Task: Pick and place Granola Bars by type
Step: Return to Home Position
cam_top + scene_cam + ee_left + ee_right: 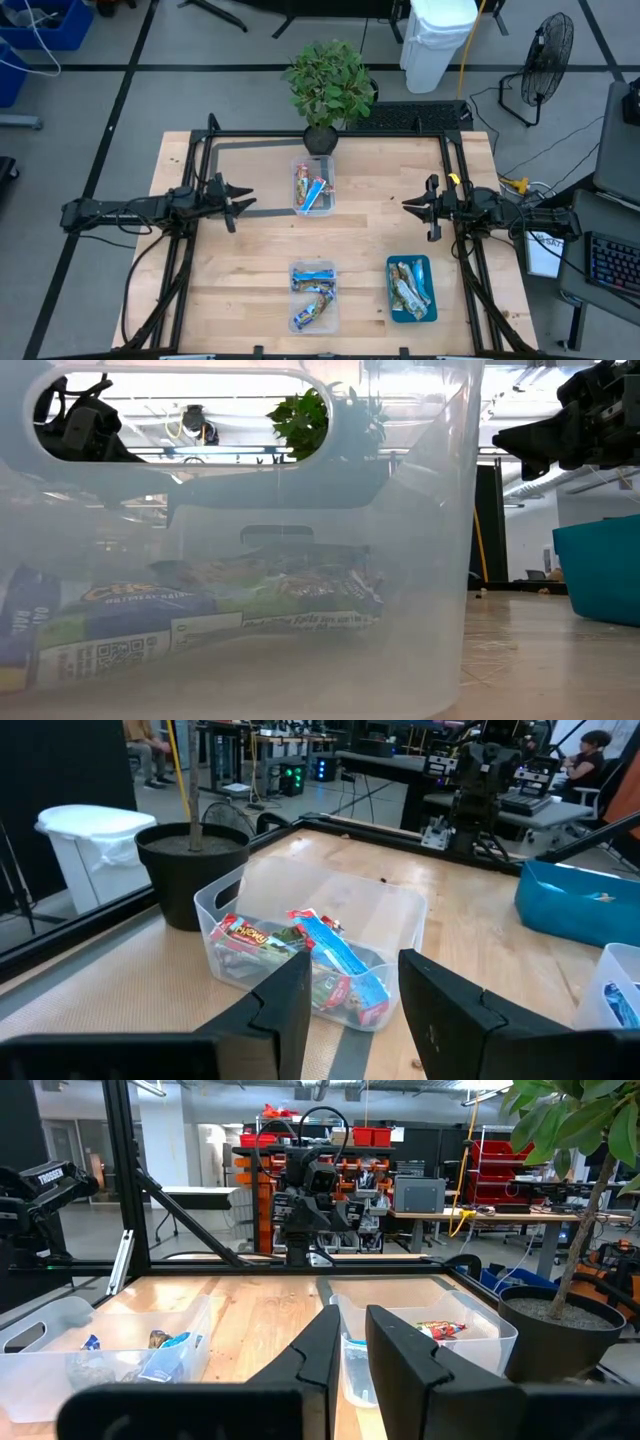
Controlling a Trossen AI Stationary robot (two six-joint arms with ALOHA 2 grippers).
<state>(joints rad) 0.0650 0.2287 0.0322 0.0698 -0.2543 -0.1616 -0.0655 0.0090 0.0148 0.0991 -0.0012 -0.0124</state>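
"How do the Granola Bars (312,188) lie?"

"Shiny wrappers: red-blue in the far clear tub (313,213), blue-white in the near tub (292,300), green-gold in the teal tray (392,300). Mostly lengthwise, some slanted."

"And the grippers?"

"The left gripper (240,203) has its fingers (285,1015) apart. The right gripper (410,205) has its fingers barely apart."

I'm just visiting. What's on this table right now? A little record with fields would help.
Left arm: left gripper above the table's left side, fingers open, empty
Right arm: right gripper above the right side, empty
Potted plant: middle of far edge
Clear tub beside plant: red-blue bars
Second clear tub, opposite edge: blue-white bars
Teal tray, beside second tub: green-gold bars
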